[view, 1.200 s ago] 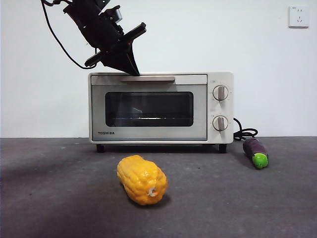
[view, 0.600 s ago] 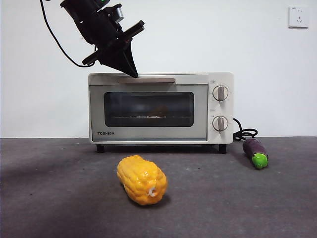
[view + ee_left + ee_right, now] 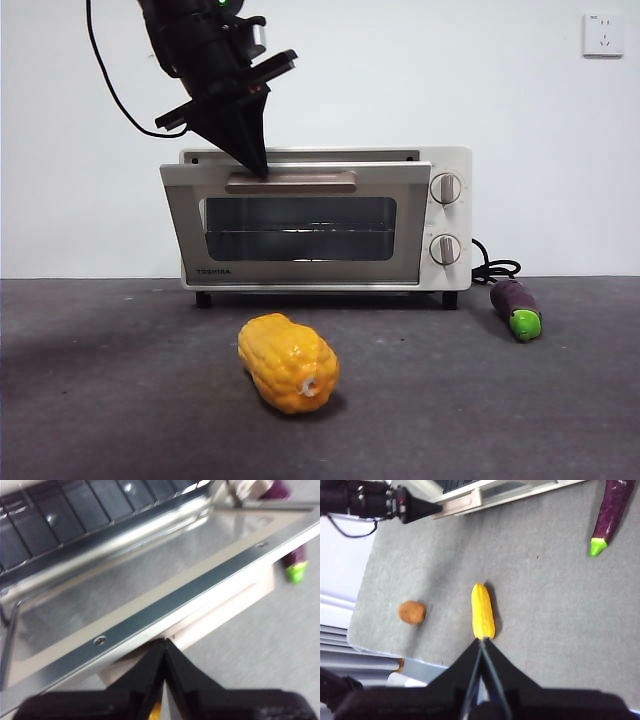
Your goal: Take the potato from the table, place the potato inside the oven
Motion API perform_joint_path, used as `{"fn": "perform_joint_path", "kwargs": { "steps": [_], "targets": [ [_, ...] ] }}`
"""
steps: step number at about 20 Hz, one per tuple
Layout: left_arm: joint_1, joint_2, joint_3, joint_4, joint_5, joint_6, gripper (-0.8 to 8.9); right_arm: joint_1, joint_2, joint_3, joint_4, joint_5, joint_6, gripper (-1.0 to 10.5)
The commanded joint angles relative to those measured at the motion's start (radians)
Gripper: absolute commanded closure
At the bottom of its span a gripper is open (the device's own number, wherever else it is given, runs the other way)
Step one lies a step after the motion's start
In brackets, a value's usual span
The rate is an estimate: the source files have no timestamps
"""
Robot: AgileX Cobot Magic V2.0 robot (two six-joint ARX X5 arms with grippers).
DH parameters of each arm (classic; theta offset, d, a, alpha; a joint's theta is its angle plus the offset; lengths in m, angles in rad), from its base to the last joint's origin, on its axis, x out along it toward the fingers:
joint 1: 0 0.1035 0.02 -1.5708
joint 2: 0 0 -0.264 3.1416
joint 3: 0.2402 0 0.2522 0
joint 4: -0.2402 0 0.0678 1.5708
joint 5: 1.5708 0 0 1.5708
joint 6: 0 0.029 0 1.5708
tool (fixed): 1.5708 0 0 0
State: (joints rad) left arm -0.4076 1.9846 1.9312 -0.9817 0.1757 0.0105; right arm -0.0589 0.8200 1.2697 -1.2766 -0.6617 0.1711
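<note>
Front view evenly bright, sharp; soft shadow under corn [image 3: 288,362] on surface [image 3: 120,400]. Left wrist view motion-blurred, glare on oven [image 3: 150,570] door glass. Right wrist view crisp, mild shadows.

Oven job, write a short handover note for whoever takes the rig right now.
Left gripper: jaws shut, tip at the handle of the oven, door part-way open and tilted out.
Right gripper: jaws shut, empty, hanging above the table.
The potato lies untouched on the table near its edge, beside the corn; the eggplant lies further off.
Done: door started.
Left: finish opening, pick the potato, place it inside.
</note>
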Motion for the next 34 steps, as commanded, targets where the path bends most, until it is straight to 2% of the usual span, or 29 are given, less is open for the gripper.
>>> {"fn": "perform_joint_path", "kwargs": {
  "steps": [1, 8, 16, 27, 34],
  "targets": [
    [-0.027, 0.063, -0.038, 0.002, -0.154, 0.025, 8.20, 0.000, -0.032, 0.005, -0.019, 0.000, -0.018, 9.5],
    [-0.104, 0.063, -0.039, 0.002, -0.188, 0.016, 8.20, 0.000, -0.101, 0.005, -0.054, 0.000, -0.018, 9.5],
    [-0.122, 0.063, -0.062, -0.005, -0.229, -0.008, 8.20, 0.000, -0.119, 0.005, -0.093, 0.000, -0.042, 9.5],
    [-0.139, 0.063, -0.309, 0.113, -0.229, -0.031, 8.20, 0.000, -0.119, 0.005, -0.093, 0.000, -0.048, 9.5],
    [-0.142, 0.063, -0.333, 0.100, -0.220, -0.033, 8.20, 0.000, -0.119, 0.005, -0.093, 0.000, -0.052, 9.5]
  ]
}}
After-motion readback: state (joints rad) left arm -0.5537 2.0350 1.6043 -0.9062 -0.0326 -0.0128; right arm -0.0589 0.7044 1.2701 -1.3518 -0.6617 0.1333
